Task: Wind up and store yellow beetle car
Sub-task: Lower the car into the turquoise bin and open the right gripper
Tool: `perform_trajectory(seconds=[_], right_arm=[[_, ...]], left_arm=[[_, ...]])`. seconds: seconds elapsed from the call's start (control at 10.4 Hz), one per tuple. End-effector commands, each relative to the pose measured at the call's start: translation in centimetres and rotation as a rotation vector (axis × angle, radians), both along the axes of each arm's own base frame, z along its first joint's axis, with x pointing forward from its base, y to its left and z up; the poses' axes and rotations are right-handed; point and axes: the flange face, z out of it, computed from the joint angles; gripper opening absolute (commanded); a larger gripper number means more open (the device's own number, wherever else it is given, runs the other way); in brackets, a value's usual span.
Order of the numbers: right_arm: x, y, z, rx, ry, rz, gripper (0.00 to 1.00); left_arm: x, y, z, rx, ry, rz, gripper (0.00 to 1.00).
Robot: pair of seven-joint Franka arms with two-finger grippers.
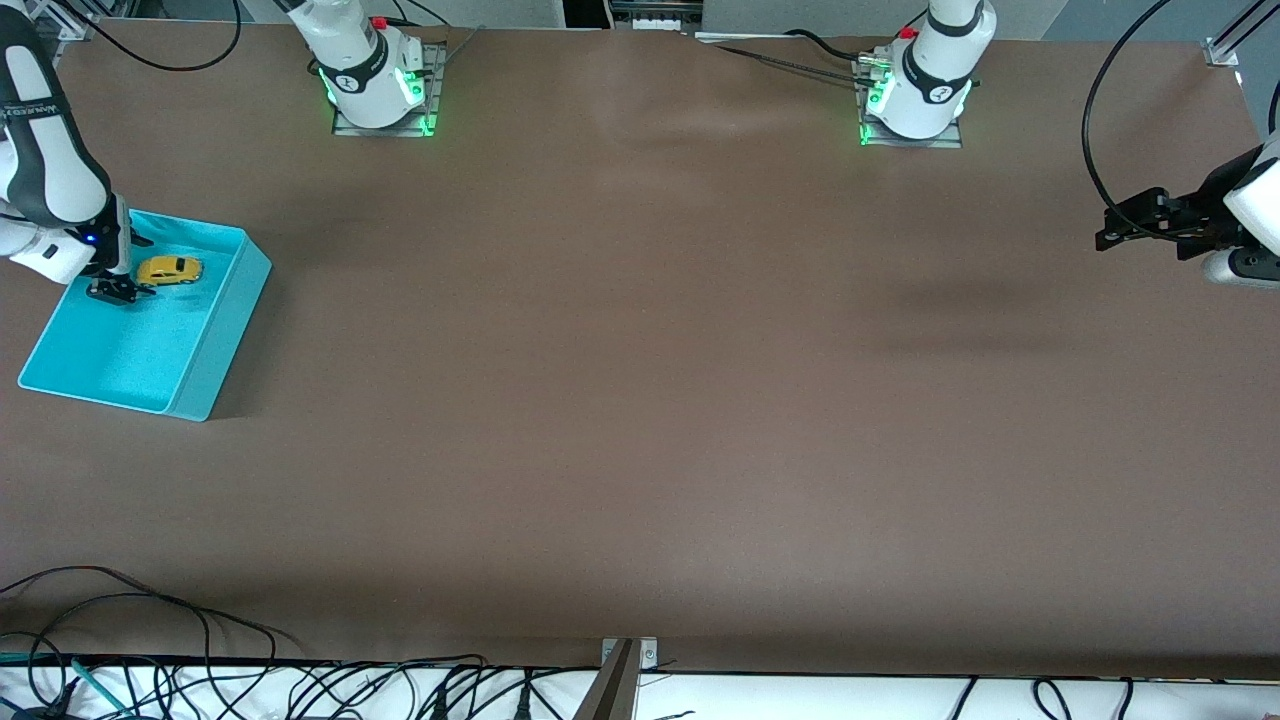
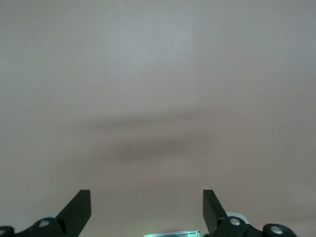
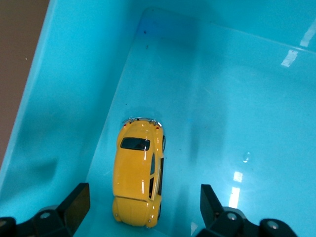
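**Resting in the bin: the yellow beetle car lay free between spread jaws**

Resting on its wheels, the yellow beetle car [image 1: 170,270] lay inside the turquoise bin [image 1: 215,345] at the middle left of the front view, in the part of the bin farther from the camera. The bin was a smooth, shallow plastic rectangle with thin upright walls. It stood on the matte brown table [image 1: 640,400], at the right arm's end. The right gripper [image 1: 118,289] hung low inside the bin at the frame's left edge, just beside the car. At the right edge of the frame the left gripper [image 1: 1135,225] waited above bare table, its black fingers apart and holding nothing. A tangle of dark cables [image 1: 150,680] ran along the bottom edge.

In the left wrist view, two black angular fingertips [image 2: 79,207] stood wide apart at the bottom of the frame. Between them was plain brown tabletop with a soft shadow across the middle, and a teal-lit edge at the bottom of the frame.

In the right wrist view, the car [image 3: 138,173] filled the lower centre of the frame. Its body was glossy yellow, rounded like a beetle, with dark windows and a chrome bumper at its upper end. It sat on the bin's shiny floor [image 3: 237,123], close to the sloping wall [image 3: 64,98] at the frame's left. The right gripper's fingertips [image 3: 76,202] were spread wide at the bottom corners. The car lay between them, touched by neither.
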Motion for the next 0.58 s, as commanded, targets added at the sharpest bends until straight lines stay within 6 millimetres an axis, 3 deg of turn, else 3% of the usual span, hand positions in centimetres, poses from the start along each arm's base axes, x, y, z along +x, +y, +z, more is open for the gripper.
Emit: perform_trajectory(seconds=[0.0,0.19,0.48], right_arm=[[1.6,1.3,3.2,-0.008,-0.037,0.010,1.00],[3.5,3.9,5.8,-0.013,-0.041,-0.045,1.00],[8.0,10.7,11.1,-0.016,-0.036,-0.260,1.00]], left_arm=[[0.1,0.0,0.6,0.014,0.007,0.007,1.00],[0.1,0.0,0.6,0.013,0.007,0.004,1.00],[0.2,0.7,0.0,-0.005,0.016,0.024,1.00]])
